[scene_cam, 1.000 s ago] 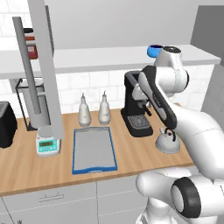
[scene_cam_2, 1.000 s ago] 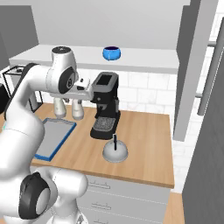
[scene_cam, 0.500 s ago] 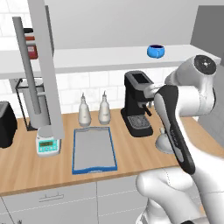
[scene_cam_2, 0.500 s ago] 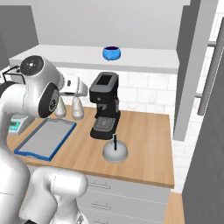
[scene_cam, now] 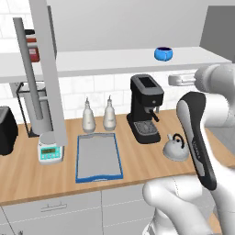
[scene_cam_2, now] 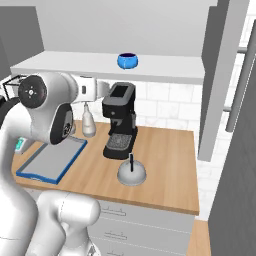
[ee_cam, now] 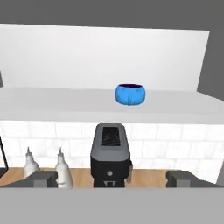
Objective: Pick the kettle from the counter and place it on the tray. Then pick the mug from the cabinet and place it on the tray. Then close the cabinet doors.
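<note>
We found no readable text, label, brand or number anywhere. The small scale [scene_cam: 50,152] on the surface [scene_cam: 137,160] carried a teal display panel, but its marks were too small for us to read. The dark coffee machine [ee_cam: 110,153] straight ahead of the tool bore no legible lettering.

wall: white tiled backsplash [scene_cam: 114,89] behind the surface, plain grey above.
surface: light-brown wood [scene_cam: 137,158], grey drawer fronts [scene_cam: 55,213] beneath.
appliances: black coffee machine [scene_cam: 146,109] against the tiles; dark appliance [scene_cam: 7,131] at the left edge.
floor: wood-toned strip [scene_cam_2: 202,240] right of the drawers.
light: even, soft shadows.
</note>
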